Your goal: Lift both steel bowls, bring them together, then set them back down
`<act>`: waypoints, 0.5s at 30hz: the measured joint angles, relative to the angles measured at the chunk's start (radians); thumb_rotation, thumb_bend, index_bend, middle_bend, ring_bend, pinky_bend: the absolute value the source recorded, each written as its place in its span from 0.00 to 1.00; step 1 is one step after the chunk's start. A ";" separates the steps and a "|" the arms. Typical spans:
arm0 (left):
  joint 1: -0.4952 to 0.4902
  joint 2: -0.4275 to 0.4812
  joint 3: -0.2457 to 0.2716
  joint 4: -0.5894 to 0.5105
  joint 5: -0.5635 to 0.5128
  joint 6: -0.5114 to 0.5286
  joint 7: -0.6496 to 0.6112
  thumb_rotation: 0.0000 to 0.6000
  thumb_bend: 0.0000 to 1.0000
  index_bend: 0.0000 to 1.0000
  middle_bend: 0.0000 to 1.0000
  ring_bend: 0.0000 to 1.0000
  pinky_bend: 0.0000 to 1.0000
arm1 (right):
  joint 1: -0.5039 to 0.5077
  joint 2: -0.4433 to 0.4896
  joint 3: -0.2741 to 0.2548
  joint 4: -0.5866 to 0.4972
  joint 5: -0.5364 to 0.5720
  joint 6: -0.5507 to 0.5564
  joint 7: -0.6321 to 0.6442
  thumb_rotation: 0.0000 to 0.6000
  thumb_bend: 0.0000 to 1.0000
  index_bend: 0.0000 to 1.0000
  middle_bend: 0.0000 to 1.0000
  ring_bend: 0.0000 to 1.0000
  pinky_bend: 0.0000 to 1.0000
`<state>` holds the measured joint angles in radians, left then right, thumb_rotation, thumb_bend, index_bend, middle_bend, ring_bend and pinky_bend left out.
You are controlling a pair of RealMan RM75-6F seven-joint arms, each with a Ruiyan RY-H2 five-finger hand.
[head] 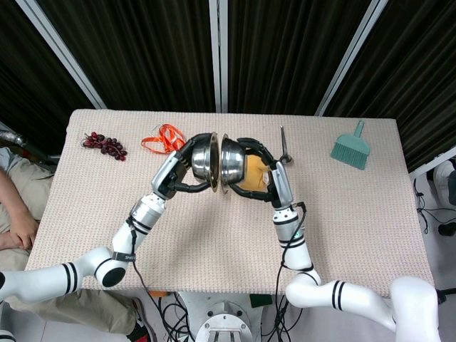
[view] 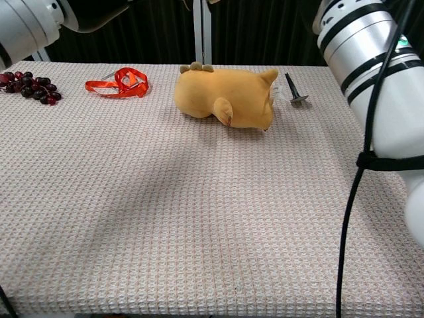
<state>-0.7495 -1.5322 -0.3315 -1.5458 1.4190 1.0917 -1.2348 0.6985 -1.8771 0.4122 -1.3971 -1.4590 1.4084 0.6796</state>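
Note:
Two steel bowls are up in the air above the table's middle in the head view, tipped on their sides. The left bowl (head: 205, 162) and the right bowl (head: 231, 164) meet rim to rim, or nearly so. My left hand (head: 179, 173) grips the left bowl from its outer side, fingers curled over the rim. My right hand (head: 265, 171) holds the right bowl the same way. The chest view shows neither bowl nor hand, only both forearms at its top corners.
A yellow plush toy (view: 225, 98) lies on the woven table mat (view: 199, 218) under the bowls. An orange ribbon (head: 163, 139) and dark grapes (head: 104, 144) lie at the back left. A grey metal tool (head: 284, 146) and a teal brush (head: 350, 149) lie at the back right.

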 measured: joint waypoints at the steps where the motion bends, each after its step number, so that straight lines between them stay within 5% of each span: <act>1: 0.007 0.013 0.010 -0.002 0.002 0.000 0.006 1.00 0.27 0.58 0.54 0.48 0.70 | -0.015 0.018 -0.009 -0.008 -0.003 0.007 -0.003 1.00 0.43 0.67 0.51 0.40 0.40; 8: 0.029 0.151 0.123 -0.021 0.032 -0.085 0.212 1.00 0.27 0.58 0.54 0.48 0.70 | -0.126 0.172 -0.104 -0.060 -0.029 0.048 -0.124 1.00 0.46 0.67 0.51 0.40 0.40; 15: 0.049 0.307 0.223 -0.099 -0.008 -0.178 0.667 1.00 0.26 0.59 0.55 0.49 0.70 | -0.236 0.477 -0.253 -0.219 -0.042 0.011 -0.366 1.00 0.46 0.67 0.51 0.40 0.40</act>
<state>-0.7007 -1.2253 -0.1081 -1.6445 1.4107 0.9137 -0.5678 0.4627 -1.3998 0.1596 -1.6163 -1.5013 1.4193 0.3132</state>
